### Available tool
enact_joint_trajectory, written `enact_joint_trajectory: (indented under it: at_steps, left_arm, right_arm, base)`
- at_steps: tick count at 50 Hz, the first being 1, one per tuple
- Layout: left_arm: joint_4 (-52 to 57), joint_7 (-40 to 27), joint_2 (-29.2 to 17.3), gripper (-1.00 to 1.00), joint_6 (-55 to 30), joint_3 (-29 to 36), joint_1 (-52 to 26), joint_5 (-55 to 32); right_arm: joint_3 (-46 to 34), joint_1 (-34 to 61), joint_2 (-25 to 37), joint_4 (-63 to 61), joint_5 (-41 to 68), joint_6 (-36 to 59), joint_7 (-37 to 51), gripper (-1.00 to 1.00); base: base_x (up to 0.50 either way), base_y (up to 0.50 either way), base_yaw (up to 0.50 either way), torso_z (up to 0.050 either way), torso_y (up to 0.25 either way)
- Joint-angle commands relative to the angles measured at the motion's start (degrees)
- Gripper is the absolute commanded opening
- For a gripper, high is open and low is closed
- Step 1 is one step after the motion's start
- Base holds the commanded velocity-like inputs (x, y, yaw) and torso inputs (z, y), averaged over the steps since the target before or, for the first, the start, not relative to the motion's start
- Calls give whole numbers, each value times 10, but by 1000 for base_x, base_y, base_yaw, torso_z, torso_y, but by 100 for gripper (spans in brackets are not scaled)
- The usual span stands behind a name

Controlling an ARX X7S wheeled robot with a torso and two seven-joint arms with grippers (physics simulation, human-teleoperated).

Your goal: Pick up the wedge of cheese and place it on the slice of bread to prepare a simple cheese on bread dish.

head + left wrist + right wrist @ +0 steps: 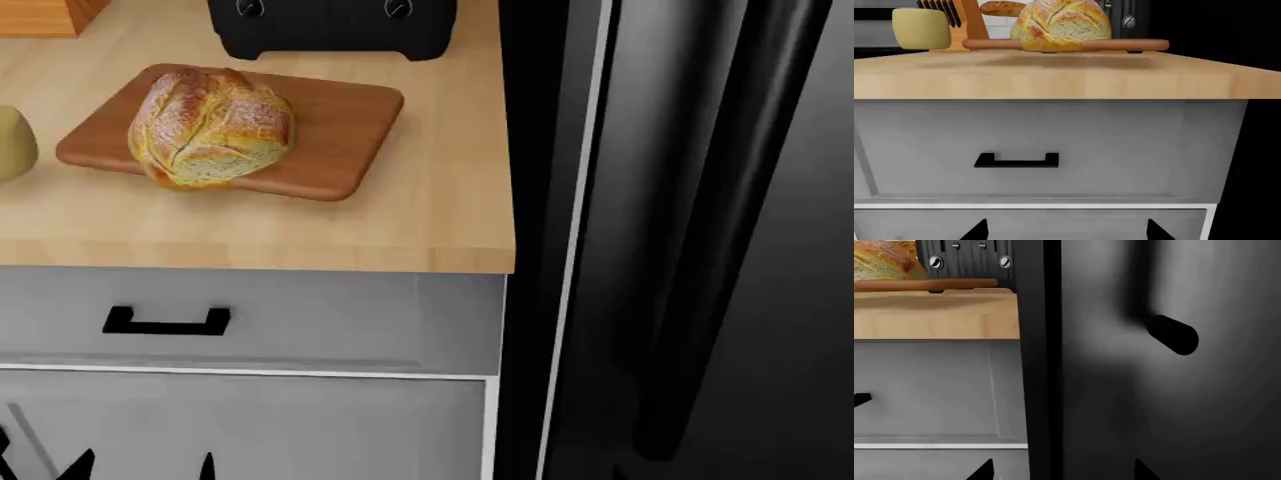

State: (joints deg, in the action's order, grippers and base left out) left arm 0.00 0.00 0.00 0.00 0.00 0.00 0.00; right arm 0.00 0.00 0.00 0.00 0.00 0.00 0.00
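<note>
Nothing grasped yet, I'm at the approach step: both arms sit low, the left in front of the grey drawer front [1054, 150], the right in front of the black fridge, only dark fingertip tips show, so I can't tell whether either pincer is apart or together. The smooth, rounded pale-yellow wedge of cheese [921, 28] stands on the light wood countertop [267, 235] just beside the cutting board [334, 130] carrying the round, crusty, flour-dusted slice of bread [211, 128]. Next I'd raise the left arm above counter height toward the cheese.

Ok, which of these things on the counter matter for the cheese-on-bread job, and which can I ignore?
Needed:
wedge of cheese
slice of bread

Ignore:
cutting board under the bread
knife block
baguette
toaster
drawer handle
</note>
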Motion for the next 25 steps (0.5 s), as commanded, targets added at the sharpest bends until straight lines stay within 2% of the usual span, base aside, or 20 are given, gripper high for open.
enact_joint_trajectory:
  at_steps: [1, 25]
  left_arm:
    - [0, -6, -6, 100, 0, 6, 0, -6]
    - [-4, -39, -37, 100, 4, 42, -1, -43]
  right_arm:
    - [-14, 4, 11, 13, 11, -10, 14, 100]
    - [-46, 3, 38, 5, 38, -8, 51, 100]
  base:
    - [0, 0, 0, 0, 0]
    - [0, 0, 0, 0, 0]
